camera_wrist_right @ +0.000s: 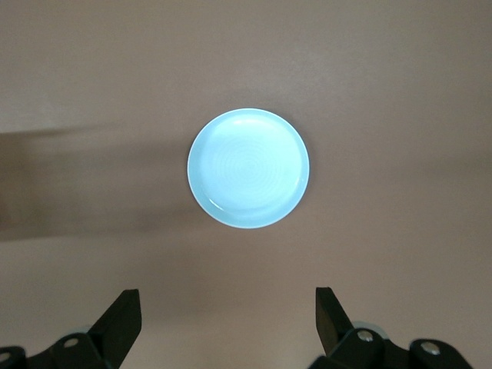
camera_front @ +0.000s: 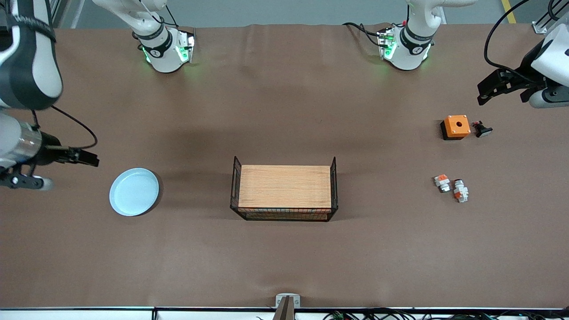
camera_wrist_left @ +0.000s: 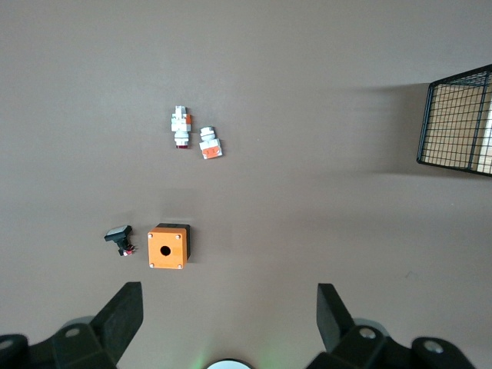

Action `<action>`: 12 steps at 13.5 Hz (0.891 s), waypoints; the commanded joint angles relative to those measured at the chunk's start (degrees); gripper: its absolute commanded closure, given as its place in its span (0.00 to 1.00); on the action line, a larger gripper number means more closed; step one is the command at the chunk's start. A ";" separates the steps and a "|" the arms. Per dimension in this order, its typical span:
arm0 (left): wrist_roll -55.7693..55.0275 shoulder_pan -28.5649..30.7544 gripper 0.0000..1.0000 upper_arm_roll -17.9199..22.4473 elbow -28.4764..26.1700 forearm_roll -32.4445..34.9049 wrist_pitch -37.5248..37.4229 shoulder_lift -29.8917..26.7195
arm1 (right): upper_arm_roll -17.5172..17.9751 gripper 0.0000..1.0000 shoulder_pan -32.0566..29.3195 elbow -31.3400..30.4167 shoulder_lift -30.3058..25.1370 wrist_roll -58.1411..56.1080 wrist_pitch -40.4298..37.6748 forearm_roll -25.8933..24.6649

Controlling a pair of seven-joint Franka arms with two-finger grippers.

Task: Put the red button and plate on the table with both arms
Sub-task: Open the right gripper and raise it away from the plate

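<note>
The red button (camera_front: 460, 192), a tiny white part with a red patch and a dark end, lies on the brown table (camera_front: 284, 258) toward the left arm's end; it also shows in the left wrist view (camera_wrist_left: 181, 125). The pale-blue plate (camera_front: 134, 191) lies on the table toward the right arm's end and shows in the right wrist view (camera_wrist_right: 248, 168). My left gripper (camera_front: 482, 94) hangs open and empty over bare table beside the orange box; its jaws (camera_wrist_left: 229, 307) stand wide apart. My right gripper (camera_front: 86, 157) hangs open and empty over bare table beside the plate (camera_wrist_right: 227, 307).
A wooden board with black wire sides (camera_front: 284, 189) stands at the table's middle. An orange box with a hole (camera_front: 456, 126) and a small black part (camera_front: 482, 130) lie farther from the camera than the button. A stubbier white piece with an orange top (camera_front: 442, 182) lies beside the button.
</note>
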 commanded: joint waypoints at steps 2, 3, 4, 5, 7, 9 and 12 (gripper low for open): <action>0.94 -0.35 0.01 0.35 0.04 -0.87 0.02 -0.39 | -0.11 0.00 1.45 -2.40 -9.46 0.78 -4.30 -0.25; 0.94 -0.26 0.01 0.35 0.04 -0.87 0.02 -0.48 | -0.11 0.00 1.97 -2.40 -11.40 1.05 -6.32 -0.17; 1.20 -0.18 0.01 0.35 0.04 -0.87 -0.07 -0.57 | -0.11 0.00 2.50 -2.49 -12.63 1.92 -7.74 -0.08; 1.20 -0.18 0.01 0.35 0.04 -0.87 0.02 -0.57 | -0.11 0.00 3.12 -2.57 -13.52 3.67 -8.97 0.44; 1.20 -0.26 0.01 0.35 0.04 -0.87 -0.07 -0.65 | -0.11 0.00 4.17 -3.97 -14.75 6.84 -9.42 2.03; 1.29 -0.26 0.01 0.35 0.04 -0.87 -0.42 -1.27 | -0.11 0.00 5.49 -4.07 -14.93 7.64 -9.42 2.64; 1.20 -0.26 0.01 0.26 0.04 -0.87 -0.51 -1.27 | -0.11 0.00 6.11 -3.46 -15.46 7.64 -8.81 2.65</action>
